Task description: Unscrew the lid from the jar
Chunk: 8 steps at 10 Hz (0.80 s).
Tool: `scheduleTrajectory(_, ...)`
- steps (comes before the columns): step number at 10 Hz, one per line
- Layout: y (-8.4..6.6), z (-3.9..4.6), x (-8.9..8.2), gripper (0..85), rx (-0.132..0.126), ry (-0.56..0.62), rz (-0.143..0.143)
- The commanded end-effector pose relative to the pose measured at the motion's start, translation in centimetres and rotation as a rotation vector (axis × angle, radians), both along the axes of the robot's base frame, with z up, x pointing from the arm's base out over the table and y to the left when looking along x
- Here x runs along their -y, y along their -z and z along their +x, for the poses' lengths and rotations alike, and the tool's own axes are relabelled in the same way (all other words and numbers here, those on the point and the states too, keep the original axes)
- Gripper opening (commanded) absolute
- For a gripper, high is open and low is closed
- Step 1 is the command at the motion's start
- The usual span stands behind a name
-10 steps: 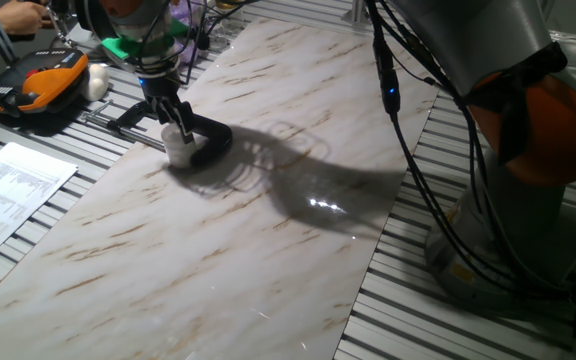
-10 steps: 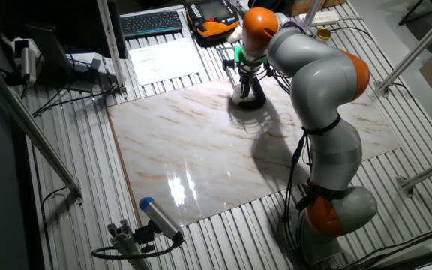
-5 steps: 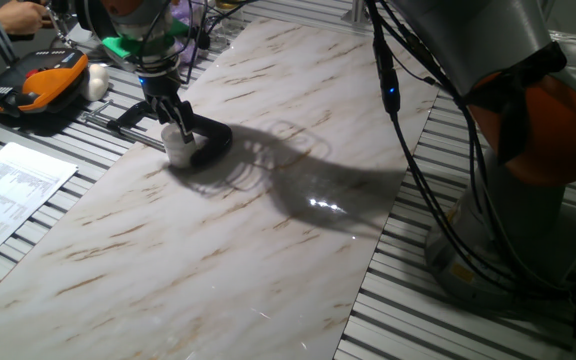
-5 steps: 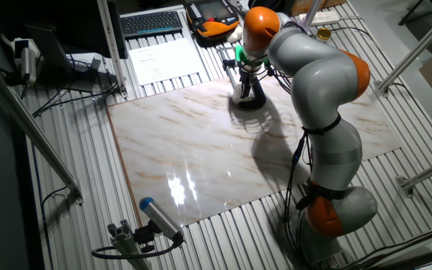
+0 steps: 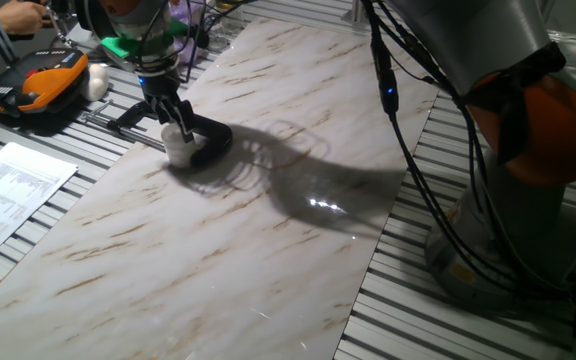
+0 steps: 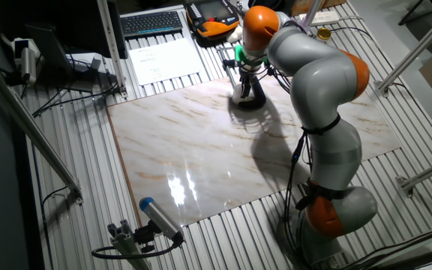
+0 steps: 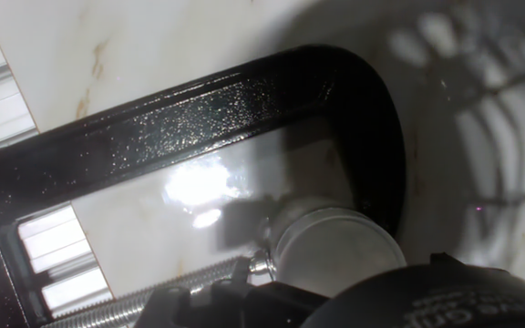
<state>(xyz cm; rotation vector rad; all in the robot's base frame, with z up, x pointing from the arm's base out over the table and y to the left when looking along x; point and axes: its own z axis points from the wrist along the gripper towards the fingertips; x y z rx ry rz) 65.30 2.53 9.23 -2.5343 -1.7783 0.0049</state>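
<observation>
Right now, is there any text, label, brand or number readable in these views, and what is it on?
None can be read.
Printed sheet beside the marble: rows of print, too small to read.
Second sheet by the keyboard: print too small.
Orange handheld unit: no legible marking.
Jar, clamp: no label visible.

jar (image 5: 179,148): white, upright, marble's far corner | lid (image 7: 335,246): apparently on
</observation>
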Motion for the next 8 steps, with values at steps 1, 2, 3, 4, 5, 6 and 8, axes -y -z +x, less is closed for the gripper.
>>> scheduleTrajectory(1, 0.01, -0.01, -0.01, 85.0, 0.003, 0.000, 0.001)
scheduleTrajectory(2, 0.08, -0.03, 0.00, 85.0, 0.009, 0.003, 0.005)
scheduleTrajectory(3, 0.12, -0.06, 0.00, 85.0, 0.010, 0.002, 0.006)
scheduleTrajectory(4, 0.15, -0.10, -0.01, 85.0, 0.011, 0.002, 0.010)
scheduleTrajectory(5, 0.15, -0.10, -0.02, 85.0, 0.016, 0.002, 0.013)
scheduleTrajectory(6, 0.16, -0.10, -0.03, 85.0, 0.020, 0.002, 0.017)
scheduleTrajectory(8, 0.25, -0.12, -0.05, 85.0, 0.026, 0.002, 0.020)
